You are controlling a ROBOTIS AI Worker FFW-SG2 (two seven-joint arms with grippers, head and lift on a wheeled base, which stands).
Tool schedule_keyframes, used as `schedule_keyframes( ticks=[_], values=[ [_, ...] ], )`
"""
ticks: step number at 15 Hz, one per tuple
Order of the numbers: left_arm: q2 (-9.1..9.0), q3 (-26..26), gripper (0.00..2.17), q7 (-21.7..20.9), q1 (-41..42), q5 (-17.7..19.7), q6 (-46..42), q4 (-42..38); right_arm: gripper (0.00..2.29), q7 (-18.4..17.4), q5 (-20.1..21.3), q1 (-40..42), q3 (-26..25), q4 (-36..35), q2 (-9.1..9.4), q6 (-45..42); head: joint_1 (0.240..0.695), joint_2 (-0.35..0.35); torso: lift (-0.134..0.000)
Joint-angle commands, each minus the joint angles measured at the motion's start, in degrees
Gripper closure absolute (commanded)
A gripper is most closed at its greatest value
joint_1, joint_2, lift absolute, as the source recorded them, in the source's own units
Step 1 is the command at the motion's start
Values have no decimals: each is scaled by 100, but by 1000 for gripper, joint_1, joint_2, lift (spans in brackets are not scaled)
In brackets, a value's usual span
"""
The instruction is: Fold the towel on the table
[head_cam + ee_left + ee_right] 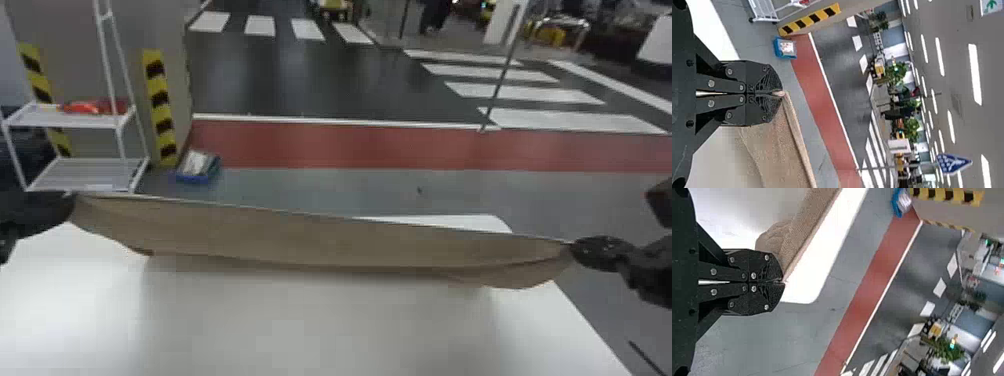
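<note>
Left gripper (69,204) pinching one top corner, right gripper (582,246) clamped on the other, and I've got the brown towel (325,240) stretched over the white table (320,330)!

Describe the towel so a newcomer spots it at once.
Start at the white table. Toward its far side, stretched between the left hand and the right hand, hangs the towel: a long brown cloth, unlike the white tabletop and black hands.

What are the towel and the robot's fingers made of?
The towel looks like soft woven cloth, maybe cotton: it sags and shows a fine texture. The left gripper looks like matte black metal or hard plastic, with shiny round screws that seem metal.
</note>
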Motion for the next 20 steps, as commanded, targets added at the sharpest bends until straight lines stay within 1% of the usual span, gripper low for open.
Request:
schedule_keyframes(
  ticks=[1,2,3,4,5,6,7,8,9,10,12,13,15,16,18,19,20],
  values=[
    [-12,321,1588,-233,1303,348,-1092,-429,1710,240,-18,1367,-394,-519,473,-1269,600,-181,-125],
    [-20,356,1588,-435,1804,366,-1637,-490,1710,381,-36,1877,-588,-580,693,-1972,686,-182,-125],
    [-3,364,1588,-637,2146,357,-2077,-464,1710,442,-71,2264,-702,-545,816,-2517,695,-187,-125],
    [15,382,1588,-866,2313,340,-2323,-446,1710,442,-194,2510,-790,-536,886,-2710,695,-195,-125],
    [32,452,1588,-1191,2410,322,-2393,-464,1710,548,-361,2659,-931,-536,974,-2851,695,-209,-125],
    [76,531,1585,-1516,2419,234,-2393,-481,1710,600,-484,2738,-1045,-519,1000,-2868,695,-226,-125],
    [155,549,1582,-1630,2419,76,-2393,-490,1710,644,-528,2808,-1089,-510,1009,-2956,695,-250,-125],
    [217,558,1582,-1701,2410,-161,-2393,-473,1710,688,-590,2817,-1150,-501,1044,-3009,695,-258,-125],
    [252,584,1582,-1762,2393,-355,-2375,-473,1710,697,-686,2765,-1238,-466,1036,-3009,695,-258,-125],
    [287,593,1582,-1815,2340,-495,-2358,-455,1710,759,-678,2589,-1265,-404,1027,-2974,695,-255,-125],
    [340,549,1582,-1929,1997,-812,-2305,-235,1710,864,-467,2026,-1238,-185,983,-2675,695,-241,-125],
    [402,479,1582,-1929,1769,-970,-2288,-42,1710,882,-247,1754,-1124,-18,921,-2517,695,-235,-125],
    [498,356,1582,-1929,1250,-1190,-2182,424,1710,899,157,1182,-922,466,737,-2200,695,-224,-125],
    [516,268,1582,-1929,1021,-1295,-2147,635,1710,899,324,963,-808,677,666,-2130,695,-218,-125],
    [551,57,1582,-1938,538,-1436,-2077,1153,1710,899,658,532,-561,1098,614,-1954,695,-206,-125],
    [560,-75,1582,-1964,274,-1550,-2006,1443,1710,899,843,312,-377,1318,570,-1884,695,-205,-125],
    [560,-216,1582,-1973,55,-1708,-2006,1734,1710,899,1028,119,-254,1520,570,-1884,695,-201,-125]
  ],
)
